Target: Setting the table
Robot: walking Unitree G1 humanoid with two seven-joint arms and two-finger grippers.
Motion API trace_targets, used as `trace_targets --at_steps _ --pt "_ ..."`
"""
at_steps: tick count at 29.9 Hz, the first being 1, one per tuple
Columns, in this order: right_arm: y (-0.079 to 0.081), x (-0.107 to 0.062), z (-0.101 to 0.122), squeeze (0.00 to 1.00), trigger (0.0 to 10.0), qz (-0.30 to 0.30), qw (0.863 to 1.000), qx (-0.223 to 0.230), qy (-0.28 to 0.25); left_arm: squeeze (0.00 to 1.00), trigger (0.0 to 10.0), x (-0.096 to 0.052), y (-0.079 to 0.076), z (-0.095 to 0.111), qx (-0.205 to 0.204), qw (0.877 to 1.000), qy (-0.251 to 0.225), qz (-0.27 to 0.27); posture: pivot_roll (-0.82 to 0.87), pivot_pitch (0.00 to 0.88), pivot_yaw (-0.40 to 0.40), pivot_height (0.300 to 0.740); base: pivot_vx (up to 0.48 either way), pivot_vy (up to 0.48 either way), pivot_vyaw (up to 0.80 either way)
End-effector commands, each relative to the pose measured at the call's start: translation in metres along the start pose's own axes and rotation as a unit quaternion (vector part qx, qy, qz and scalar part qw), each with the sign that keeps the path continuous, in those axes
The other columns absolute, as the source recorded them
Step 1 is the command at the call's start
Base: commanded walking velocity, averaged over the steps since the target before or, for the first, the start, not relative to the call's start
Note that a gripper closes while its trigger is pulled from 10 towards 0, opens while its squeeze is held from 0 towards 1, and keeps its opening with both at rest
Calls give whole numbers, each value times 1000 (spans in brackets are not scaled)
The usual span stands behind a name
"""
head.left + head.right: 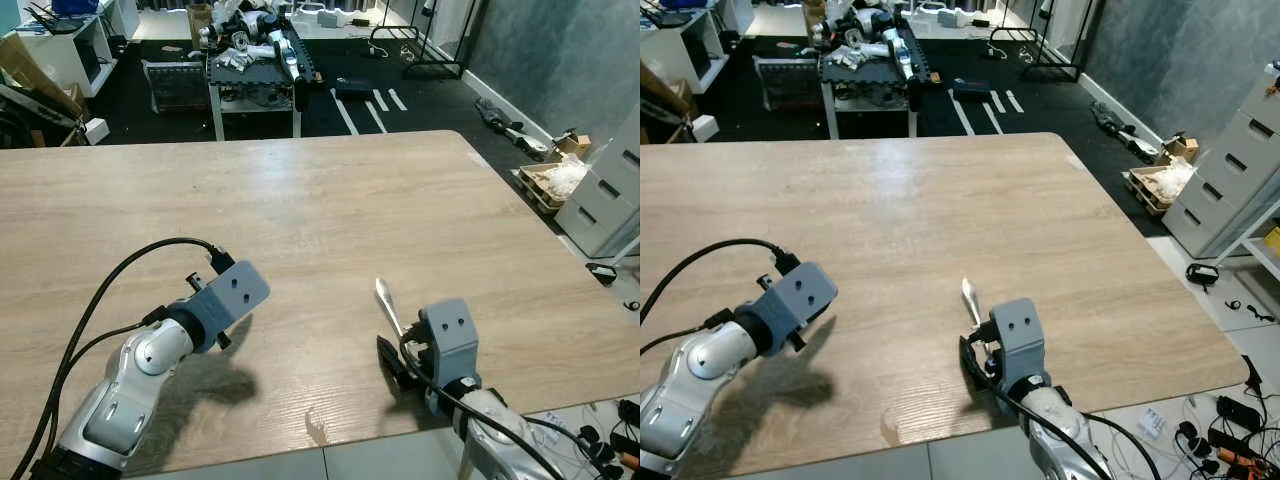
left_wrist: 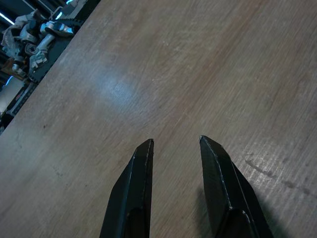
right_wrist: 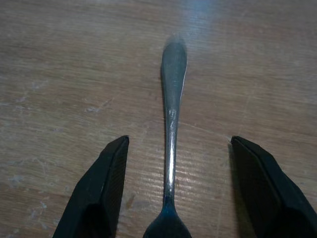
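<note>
Your right pincer (image 3: 171, 191) stands spread wide over the wooden surface (image 1: 330, 210), its fingers (image 3: 96, 193) apart from the spoon (image 3: 171, 124) lying flat between them, handle pointing toward twelve o'clock. The spoon sits near the surface's six o'clock edge. At nine o'clock from it, your left pincer (image 2: 176, 173) hovers slightly parted, holding nothing.

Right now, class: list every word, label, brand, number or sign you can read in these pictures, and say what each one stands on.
No text can be read.
The piece of cutlery bears a small stamp midway along its handle, too blurred to read.
The wooden table shows only grain.
The white drawer unit carries no legible label.
</note>
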State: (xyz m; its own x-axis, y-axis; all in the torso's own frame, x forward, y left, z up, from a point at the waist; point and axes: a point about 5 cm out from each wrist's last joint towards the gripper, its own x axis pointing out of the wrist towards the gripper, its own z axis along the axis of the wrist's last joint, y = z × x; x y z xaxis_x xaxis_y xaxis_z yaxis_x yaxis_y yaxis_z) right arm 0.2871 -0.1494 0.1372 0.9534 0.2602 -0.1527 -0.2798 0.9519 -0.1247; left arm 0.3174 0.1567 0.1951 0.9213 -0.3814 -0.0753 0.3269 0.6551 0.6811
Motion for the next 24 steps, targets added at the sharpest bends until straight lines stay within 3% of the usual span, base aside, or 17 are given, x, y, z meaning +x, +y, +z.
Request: trace_targets --at_steps 1,2,8,11,24 --pt "3 -1 -20 0 5176 8 998 7 61 0 10000 -1 -2 -3 4 1000 6 -7 41 155 50 740 0 0 0" --pt "1 1 -24 0 0 3 997 15 80 0 10000 -1 -2 -3 3 1000 6 -7 41 155 50 740 0 0 0" --pt "-1 1 -29 0 0 11 994 27 109 0 10000 -1 -2 -3 1 1000 7 -7 42 156 48 740 0 0 0" --pt "1 -1 -35 0 0 25 989 57 132 0 10000 -1 -2 -3 0 1000 8 -7 42 156 48 740 0 0 0" --pt "1 -5 -40 0 0 38 986 43 157 0 10000 -1 -3 -4 -2 1000 8 -6 38 149 46 740 0 0 0"
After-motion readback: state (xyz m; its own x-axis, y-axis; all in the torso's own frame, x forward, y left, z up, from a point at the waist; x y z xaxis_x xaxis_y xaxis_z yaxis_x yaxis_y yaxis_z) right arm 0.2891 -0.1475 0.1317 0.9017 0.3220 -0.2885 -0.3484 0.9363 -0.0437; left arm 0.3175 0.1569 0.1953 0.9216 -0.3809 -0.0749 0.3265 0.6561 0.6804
